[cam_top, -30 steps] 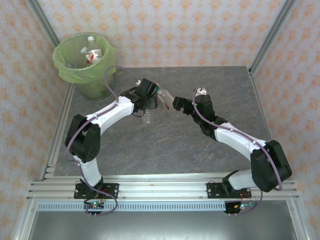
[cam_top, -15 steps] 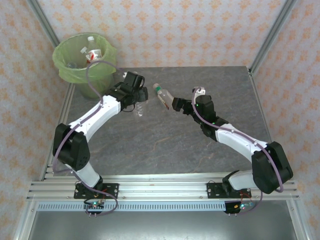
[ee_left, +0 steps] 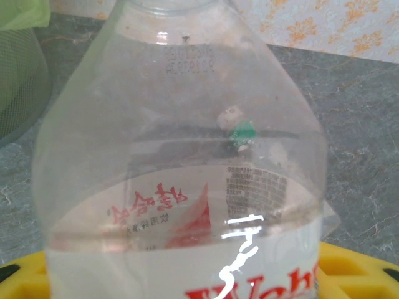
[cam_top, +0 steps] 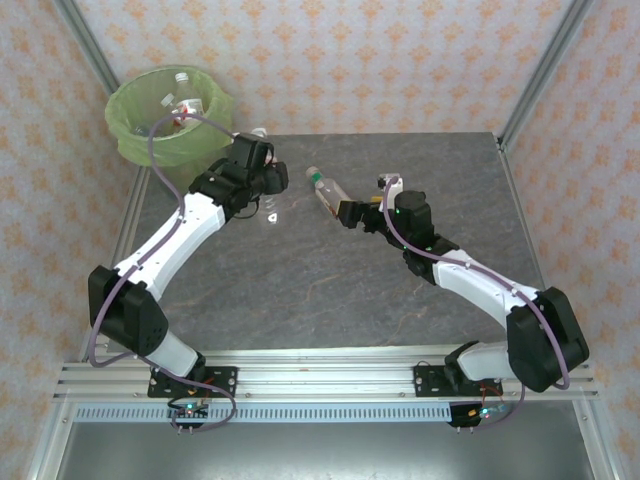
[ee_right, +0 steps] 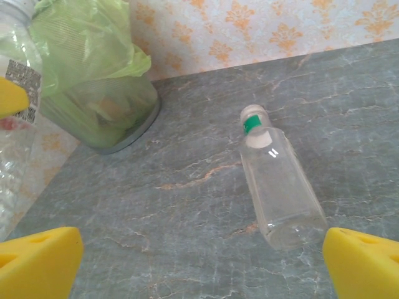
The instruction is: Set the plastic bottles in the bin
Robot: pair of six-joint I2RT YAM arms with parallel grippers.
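Clear plastic bottle (ee_left: 187, 187) clamped in the left gripper (cam_top: 264, 186) hangs beside the green-lined bin (cam_top: 135, 145) at the surface's (cam_top: 330, 290) far-left corner, while the right gripper (cam_top: 345, 212), spread wide, faces a second bottle (ee_right: 277, 187) lying near the far edge.

Bright, even light falls on the tabletop (cam_top: 330, 290); the arms (cam_top: 180, 230) cast only faint, soft shadows. In the left wrist view the clear bottle (ee_left: 181, 124) sits close and hazy, a white glare streak low on its label. In the right wrist view the lying bottle (ee_right: 277, 187) is sharp with small glints; the yellow fingertips (ee_right: 37, 261) are soft-edged.
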